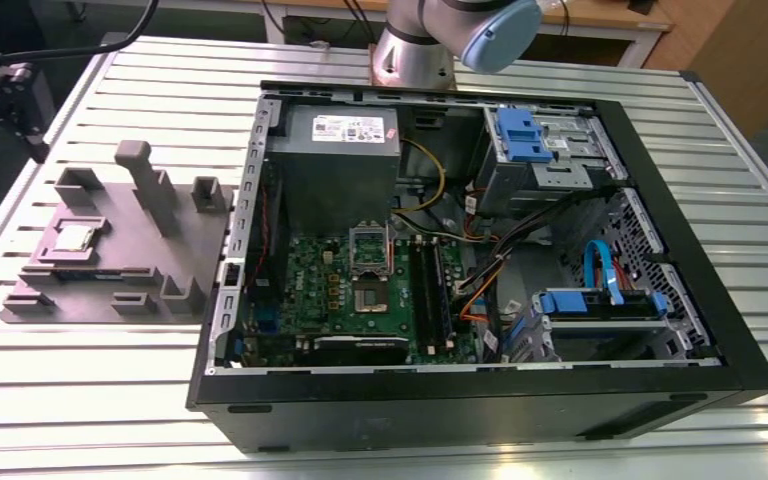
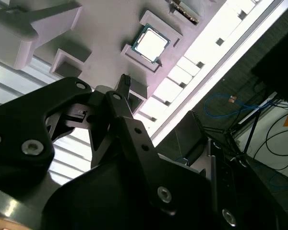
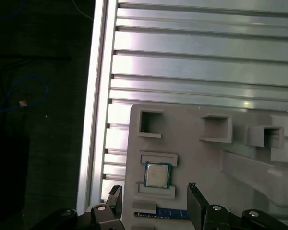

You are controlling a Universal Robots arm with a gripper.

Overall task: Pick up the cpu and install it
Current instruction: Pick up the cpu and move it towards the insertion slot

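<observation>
The black claw (image 3: 153, 189) hangs over the holder with its two fingers (image 3: 192, 194) spread wide. It is released and grasps nothing. Just beyond the fingertips lies the cpu (image 3: 157, 175), a small flat square chip with a silvery-grey metal top. It rests flat in a shallow seat of the big grey-mauve plastic block with upright posts (image 1: 117, 250). A raised lip of the block borders it on two opposite sides, and the fingers stand toward the two sides that have no lip. Claw and chip are apart, not touching.

I judge that the step in hand is the approach for the pick-up, and that nothing of the installing is done, because the chip is on the block. In my opinion the grasp calls for the claw to be centred over the chip and to come down straight. The fingers should meet only the two free edges, and gently, since so thin a part offers little to hold.

The block lies near the edge of the ribbed aluminium surface (image 1: 91, 400) at the exterior view's left. Farther on, the open black computer case (image 1: 491, 410) takes the middle of the surface. Inside it, on the green motherboard (image 1: 344, 310), is the silver rectangular metal socket frame (image 1: 367, 245), well apart from the chip. At the far edge stands the grey arm (image 1: 418, 55).
</observation>
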